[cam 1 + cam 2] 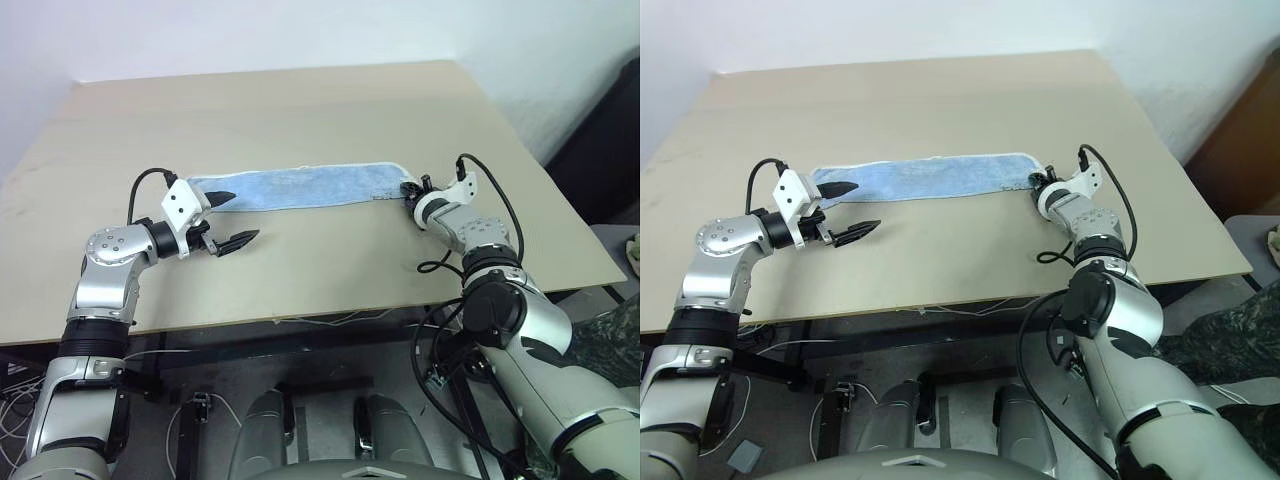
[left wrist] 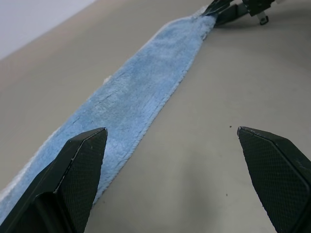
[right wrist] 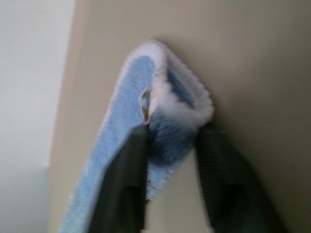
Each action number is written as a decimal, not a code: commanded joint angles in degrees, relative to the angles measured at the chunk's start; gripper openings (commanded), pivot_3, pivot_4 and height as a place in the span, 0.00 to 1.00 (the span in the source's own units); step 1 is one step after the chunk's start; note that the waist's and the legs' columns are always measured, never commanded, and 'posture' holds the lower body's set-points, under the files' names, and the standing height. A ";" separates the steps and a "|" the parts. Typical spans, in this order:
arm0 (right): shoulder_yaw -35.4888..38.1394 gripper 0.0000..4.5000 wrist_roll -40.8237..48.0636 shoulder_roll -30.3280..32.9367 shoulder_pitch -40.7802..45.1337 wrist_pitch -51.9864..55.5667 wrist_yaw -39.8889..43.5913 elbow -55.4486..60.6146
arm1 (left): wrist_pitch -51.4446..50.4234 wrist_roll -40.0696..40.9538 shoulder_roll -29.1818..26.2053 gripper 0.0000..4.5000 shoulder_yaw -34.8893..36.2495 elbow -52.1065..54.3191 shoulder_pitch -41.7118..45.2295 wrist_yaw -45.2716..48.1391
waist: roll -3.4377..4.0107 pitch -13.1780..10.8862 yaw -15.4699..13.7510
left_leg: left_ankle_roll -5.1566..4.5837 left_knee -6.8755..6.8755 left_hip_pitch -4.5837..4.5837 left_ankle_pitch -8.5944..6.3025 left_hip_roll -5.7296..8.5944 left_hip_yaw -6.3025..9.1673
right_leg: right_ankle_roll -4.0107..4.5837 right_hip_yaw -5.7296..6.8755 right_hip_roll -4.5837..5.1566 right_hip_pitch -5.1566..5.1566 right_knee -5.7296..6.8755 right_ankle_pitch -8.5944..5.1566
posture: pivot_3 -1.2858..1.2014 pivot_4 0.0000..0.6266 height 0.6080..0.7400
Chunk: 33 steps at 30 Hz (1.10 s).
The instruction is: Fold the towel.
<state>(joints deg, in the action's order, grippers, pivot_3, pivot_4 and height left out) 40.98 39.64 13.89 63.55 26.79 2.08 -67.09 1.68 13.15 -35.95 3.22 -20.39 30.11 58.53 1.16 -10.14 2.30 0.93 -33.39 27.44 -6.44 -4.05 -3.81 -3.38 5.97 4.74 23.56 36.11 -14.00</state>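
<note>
Nearest, at the left, the left gripper [image 1: 228, 219] hangs with fingers spread wide and empty, its far finger over the towel's left end. The towel [image 1: 300, 187] lies as a narrow strip on the table [image 1: 300, 110], long axis running left to right. At its right end the right gripper [image 3: 167, 145] pinches the bunched edge, so folding likely means carrying that end leftward.

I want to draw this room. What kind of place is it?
Probably a robot lab or workshop: a bare tan table against a plain white wall, loose cables hanging under it, and one blue towel.
</note>
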 commanded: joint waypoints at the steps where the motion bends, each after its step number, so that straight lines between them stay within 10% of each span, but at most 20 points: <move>1: 0.07 0.00 0.17 1.10 0.28 -0.73 0.52 0.21 | 1.03 0.66 -0.68 1.00 1.46 0.36 0.77 -0.32 | -0.01 0.01 -0.03 | -0.02 -0.02 -0.02 0.01 0.00 -0.08 | 0.00 -0.07 0.01 0.01 -0.01 0.00 | 0.52 0.24 0.91; 18: -2.99 0.00 -0.56 13.61 -6.70 6.25 2.24 17.80 | -0.46 1.10 -0.91 1.00 2.33 4.47 -3.29 -2.50 | -0.05 -0.03 -2.85 | -0.41 -0.02 0.77 -0.02 0.20 -0.94 | -0.20 -0.79 0.44 1.01 0.00 -0.03 | 0.52 0.24 0.91; 33: -48.53 0.00 -28.50 12.77 -11.90 0.27 28.36 43.87 | -0.82 0.68 0.98 1.00 1.05 3.97 -1.67 -2.99 | -0.04 -0.03 -1.66 | -0.44 -0.47 0.66 0.00 -0.39 -1.29 | -0.25 -1.08 -0.09 1.12 0.23 -0.03 | 0.52 0.24 0.91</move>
<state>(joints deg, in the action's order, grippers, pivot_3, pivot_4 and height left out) -5.96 13.41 26.64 50.87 29.23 28.41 -25.01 0.46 13.15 -35.01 3.57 -17.71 27.83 55.96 1.12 -10.18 0.64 0.49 -33.91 28.16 -6.45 -4.45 -5.14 -3.64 4.89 4.68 24.70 36.33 -14.01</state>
